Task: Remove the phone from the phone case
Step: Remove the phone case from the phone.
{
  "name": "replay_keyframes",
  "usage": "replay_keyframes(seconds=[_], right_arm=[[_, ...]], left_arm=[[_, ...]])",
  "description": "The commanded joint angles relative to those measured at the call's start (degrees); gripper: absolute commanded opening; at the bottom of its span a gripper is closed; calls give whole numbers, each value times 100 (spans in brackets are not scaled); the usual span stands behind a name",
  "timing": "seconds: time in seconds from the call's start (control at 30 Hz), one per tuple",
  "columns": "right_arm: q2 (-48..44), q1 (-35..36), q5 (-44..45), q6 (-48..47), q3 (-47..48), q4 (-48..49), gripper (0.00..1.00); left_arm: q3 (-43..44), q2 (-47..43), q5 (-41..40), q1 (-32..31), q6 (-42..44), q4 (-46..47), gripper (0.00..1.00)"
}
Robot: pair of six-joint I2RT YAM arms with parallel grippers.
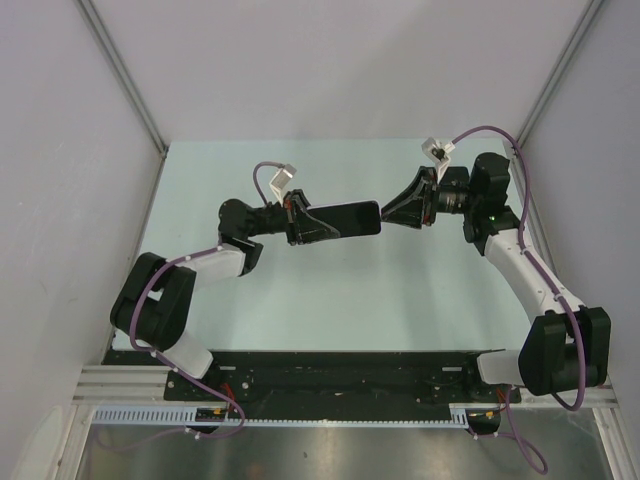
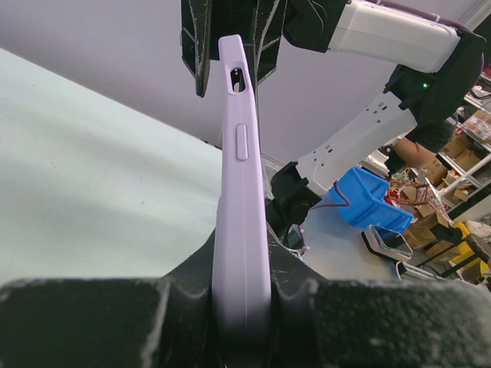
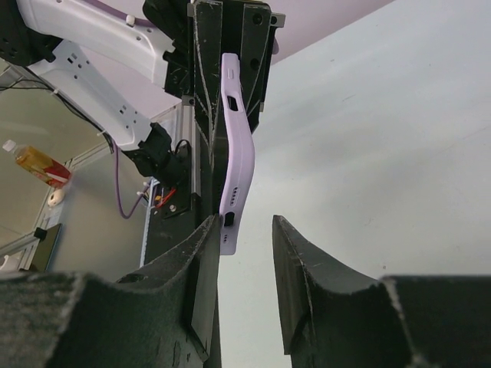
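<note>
L fingers [image 1: 312, 224] clamped on case [image 2: 239, 192], phone [image 1: 352, 217] inside, held above worktop [image 1: 300, 300]. R fingers [image 1: 392, 213] part-open at case's far end, one touching, no grip. Blue bin [image 2: 367, 198] off-worktop.

The left arm [image 1: 212, 263] and right arm [image 1: 522, 262] share white links, black joints and looping purple cables [image 1: 262, 172].
</note>
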Motion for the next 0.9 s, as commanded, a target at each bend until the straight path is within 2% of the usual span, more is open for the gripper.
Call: replay_keyframes(seconds=[0.0,0.7,0.87], right_arm=[[94,4,262,-140,237,33,37],[173,487,2107,-1053,237,-643,35],[252,557,2231,-1133,237,-705,36]], left_arm=[[106,-122,-26,-82,-84,2224,0],[106,-236,44,-284,-49,2224,0],[97,-228,35,-275,-40,2224,0]])
